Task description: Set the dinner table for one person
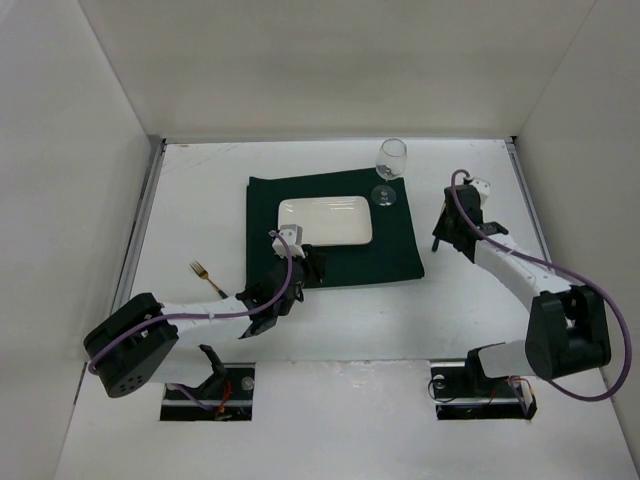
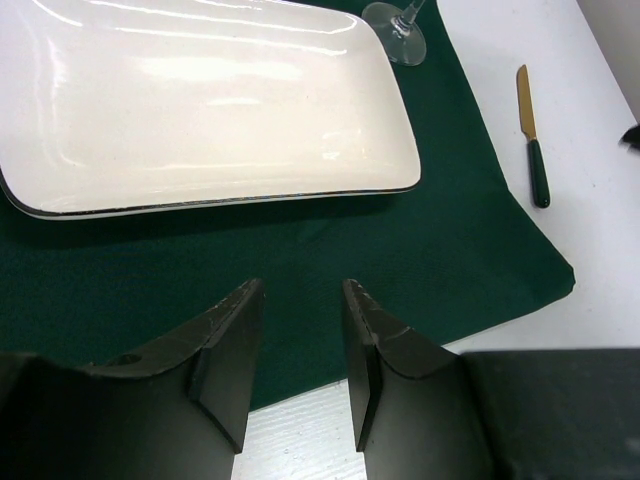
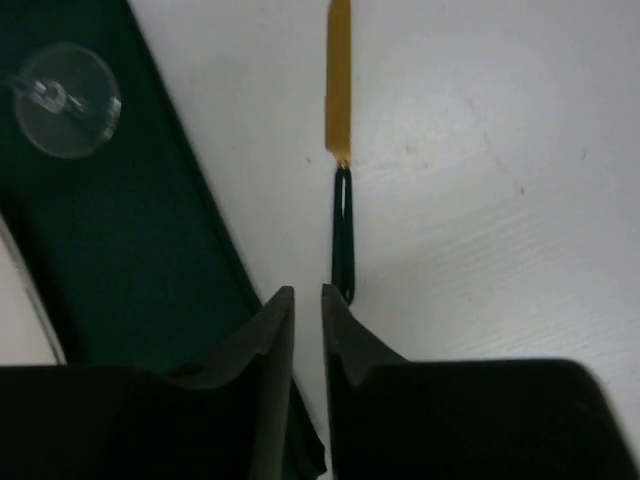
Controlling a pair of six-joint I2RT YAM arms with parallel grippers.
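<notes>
The white dinner table (image 1: 350, 330) carries a dark green mat (image 1: 395, 250) with a white rectangular plate (image 1: 325, 220) on it. A wine glass (image 1: 390, 165) stands at the mat's far right corner. A gold fork (image 1: 207, 279) lies left of the mat. My left gripper (image 1: 305, 265) is open and empty over the mat's near edge (image 2: 450, 230), just short of the plate (image 2: 200, 110). My right gripper (image 1: 450, 240) is right of the mat. Its jaws (image 3: 308, 290) stand slightly apart and empty. A gold knife with a dark green handle (image 3: 340, 120) lies on the table just beyond the right fingertips.
The knife (image 2: 533, 140) lies at a slight angle to the mat's right edge, with the glass base (image 2: 397, 35) close by on the mat. Metal side rails (image 1: 150, 200) run along the table, and white walls enclose it on three sides.
</notes>
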